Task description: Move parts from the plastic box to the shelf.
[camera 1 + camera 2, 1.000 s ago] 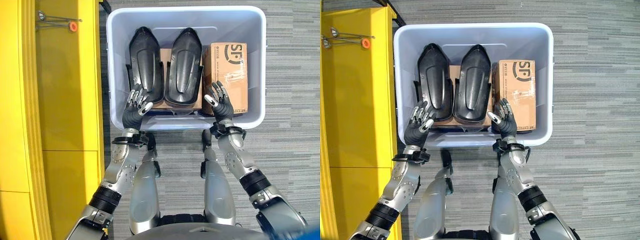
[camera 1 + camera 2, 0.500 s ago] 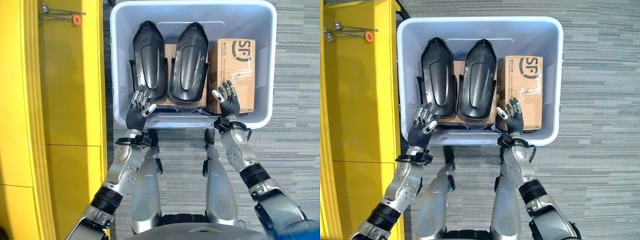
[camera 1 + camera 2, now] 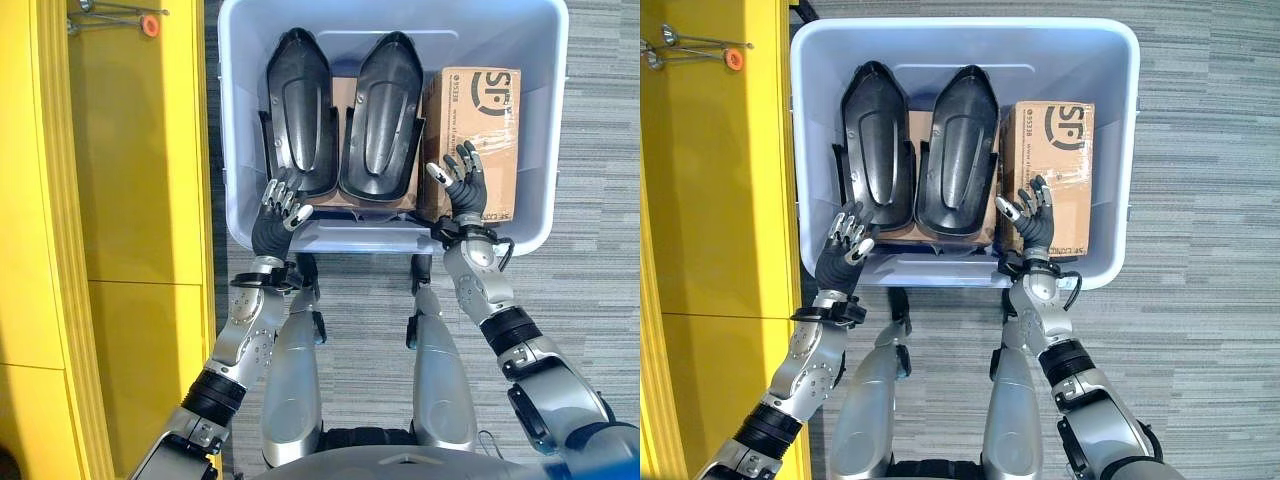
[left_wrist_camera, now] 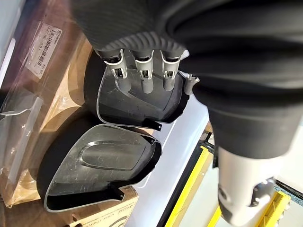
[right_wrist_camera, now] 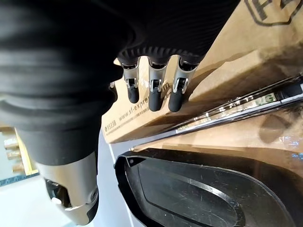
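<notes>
A pale blue plastic box [image 3: 240,120] on the floor holds two black moulded parts side by side, one on the left [image 3: 297,110] and one on the right [image 3: 384,115], lying on flat cardboard. A brown carton [image 3: 475,120] stands at the box's right side. My left hand [image 3: 277,212] hovers open over the near end of the left part, its fingers [image 4: 144,78] straight above the part [image 4: 137,101]. Over the near end of the carton my right hand [image 3: 462,188] is open, its fingers [image 5: 154,92] close above the carton [image 5: 265,52], with the right part [image 5: 189,189] beside it.
A yellow shelf [image 3: 100,200] runs along the left, right beside the box. A metal rod with an orange tip [image 3: 148,24] lies on it at the far end. Grey striped carpet [image 3: 590,330] surrounds the box.
My right hand has reached further into the box, moving onto the carton's near end. The camera has shifted, so the box sits higher and more to the right.
</notes>
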Controlling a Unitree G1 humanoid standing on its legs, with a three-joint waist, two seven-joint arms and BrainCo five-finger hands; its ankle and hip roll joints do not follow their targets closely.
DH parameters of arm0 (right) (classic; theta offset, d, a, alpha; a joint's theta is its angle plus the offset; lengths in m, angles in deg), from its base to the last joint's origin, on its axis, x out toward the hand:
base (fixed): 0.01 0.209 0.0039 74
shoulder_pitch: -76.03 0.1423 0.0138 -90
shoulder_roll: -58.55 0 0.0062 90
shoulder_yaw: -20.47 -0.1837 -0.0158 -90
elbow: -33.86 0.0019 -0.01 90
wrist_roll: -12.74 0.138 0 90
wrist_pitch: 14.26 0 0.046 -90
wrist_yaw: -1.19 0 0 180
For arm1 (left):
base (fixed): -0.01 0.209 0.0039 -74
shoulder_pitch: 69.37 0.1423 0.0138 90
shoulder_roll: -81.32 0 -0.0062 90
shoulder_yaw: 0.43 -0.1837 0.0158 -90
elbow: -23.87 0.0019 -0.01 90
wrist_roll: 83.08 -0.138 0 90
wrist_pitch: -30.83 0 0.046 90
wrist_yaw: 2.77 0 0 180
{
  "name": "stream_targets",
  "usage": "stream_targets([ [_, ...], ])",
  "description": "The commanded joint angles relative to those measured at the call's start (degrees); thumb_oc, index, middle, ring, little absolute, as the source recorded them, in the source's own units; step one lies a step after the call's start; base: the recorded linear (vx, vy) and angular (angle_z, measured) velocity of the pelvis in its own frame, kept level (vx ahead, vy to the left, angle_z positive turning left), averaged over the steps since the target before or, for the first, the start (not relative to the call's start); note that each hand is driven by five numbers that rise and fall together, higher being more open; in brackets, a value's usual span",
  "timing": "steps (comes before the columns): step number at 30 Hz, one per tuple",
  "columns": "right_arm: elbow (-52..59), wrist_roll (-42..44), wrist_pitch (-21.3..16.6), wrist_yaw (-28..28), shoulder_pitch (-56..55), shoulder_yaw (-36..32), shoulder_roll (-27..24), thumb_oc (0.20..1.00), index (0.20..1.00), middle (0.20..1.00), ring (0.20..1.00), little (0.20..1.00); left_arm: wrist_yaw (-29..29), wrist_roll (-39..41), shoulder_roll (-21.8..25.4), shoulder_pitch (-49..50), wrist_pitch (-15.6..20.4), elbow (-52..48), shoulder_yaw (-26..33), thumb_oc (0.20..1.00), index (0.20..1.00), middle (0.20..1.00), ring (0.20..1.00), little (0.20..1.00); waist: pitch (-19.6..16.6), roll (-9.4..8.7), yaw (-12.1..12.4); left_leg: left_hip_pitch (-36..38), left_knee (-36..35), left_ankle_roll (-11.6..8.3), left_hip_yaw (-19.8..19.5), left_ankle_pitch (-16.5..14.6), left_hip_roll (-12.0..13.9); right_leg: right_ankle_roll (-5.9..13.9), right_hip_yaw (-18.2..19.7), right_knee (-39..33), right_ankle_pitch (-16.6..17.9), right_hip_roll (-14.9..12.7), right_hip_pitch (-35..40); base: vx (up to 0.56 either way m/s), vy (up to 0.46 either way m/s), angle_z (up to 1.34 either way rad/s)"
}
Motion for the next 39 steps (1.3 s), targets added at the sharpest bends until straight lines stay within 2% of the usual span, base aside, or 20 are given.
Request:
stream_targets([
  [1,1.09,-3.51,-1.56,0.98,3.66,-0.27,-1.76,1.000,1.000,1.000,1.000,1.000,-0.07,0.22,1.10,0.49,3.39,-6.83,0.32,1.000,1.000,1.000,1.000,1.000,-1.10,0.01,1.42,-2.84,5.21,-2.20,-5.46,0.06,3.67,2.20,-0.70,5.59,3.24,-3.66,-3.15,0.00,0.000,0.00],
  [15,1.43,-5.52,-0.85,1.26,6.02,0.77,-2.59,1.000,1.000,1.000,1.000,1.000,-0.58,-0.18,1.23,0.27,3.61,-7.16,0.40,1.000,1.000,1.000,1.000,1.000,-1.09,-0.39,1.97,-3.92,5.21,-1.92,-6.26,-0.05,3.15,2.01,-1.20,5.73,2.96,-3.83,-3.46,0.00,0.000,0.02],
  [39,-8.74,-4.76,0.33,2.26,9.92,1.84,-0.66,1.000,1.000,1.000,1.000,1.000,-1.26,0.31,1.60,0.12,4.01,-7.55,-0.41,1.000,1.000,1.000,1.000,1.000,-1.09,-0.31,2.79,-5.42,5.73,-1.64,-6.58,-0.18,2.52,1.67,-1.19,5.49,3.15,-3.70,-4.22,0.00,0.000,0.00],
])
